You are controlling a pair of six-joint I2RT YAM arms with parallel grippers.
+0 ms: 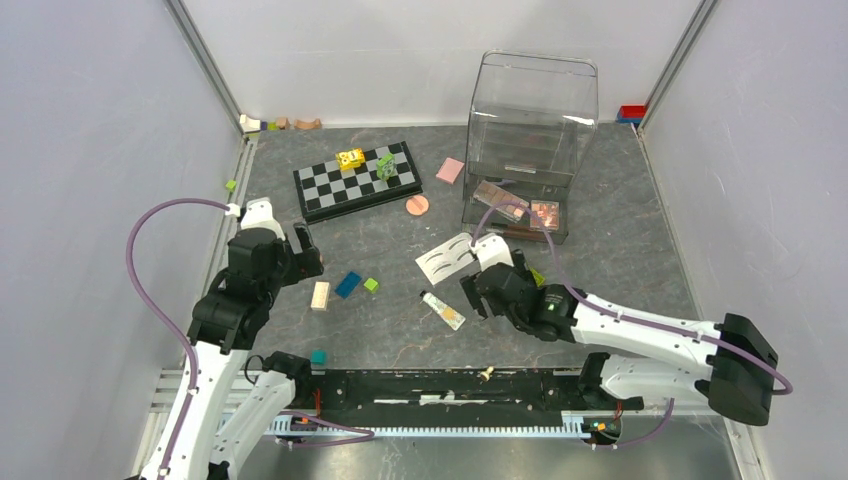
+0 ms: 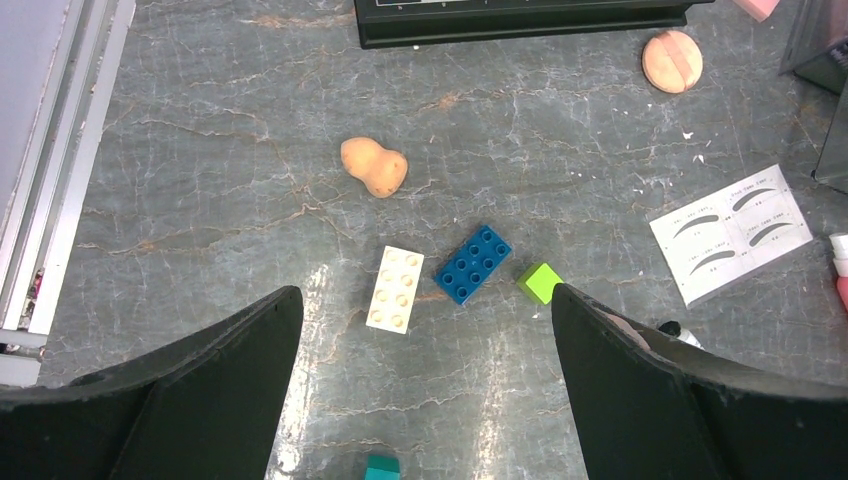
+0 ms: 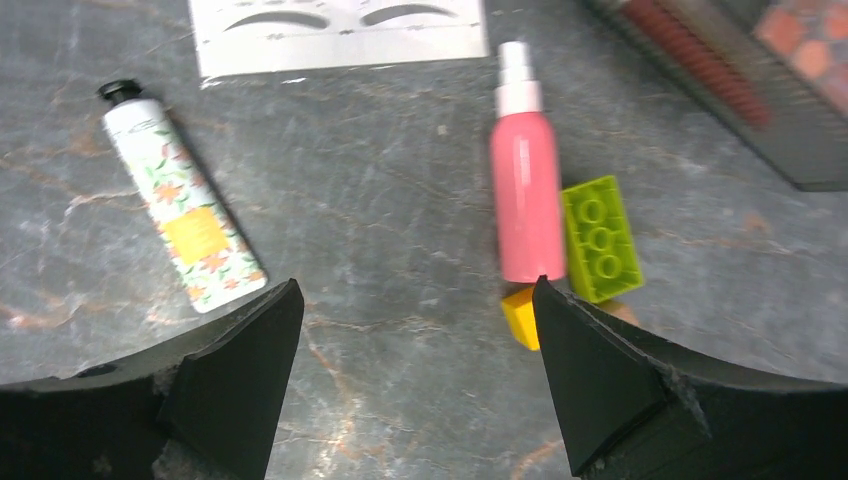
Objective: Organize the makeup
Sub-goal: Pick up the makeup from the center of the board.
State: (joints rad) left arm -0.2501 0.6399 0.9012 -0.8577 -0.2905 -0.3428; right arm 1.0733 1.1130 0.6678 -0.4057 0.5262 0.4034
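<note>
Right pincer (image 3: 415, 300), released and empty, hovers; pink bottle (image 3: 527, 200) lies ahead to its right. Best shift right, sparing the green block (image 3: 600, 238).

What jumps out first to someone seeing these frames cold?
The tall clear box at the table's far right draws the eye first, with a pink-brown palette at its base. Next comes the chessboard at far left, with toy blocks on it. Nearer, the right claw hangs open above a pink bottle lying beside a green block, with a floral tube off to one side.
</note>
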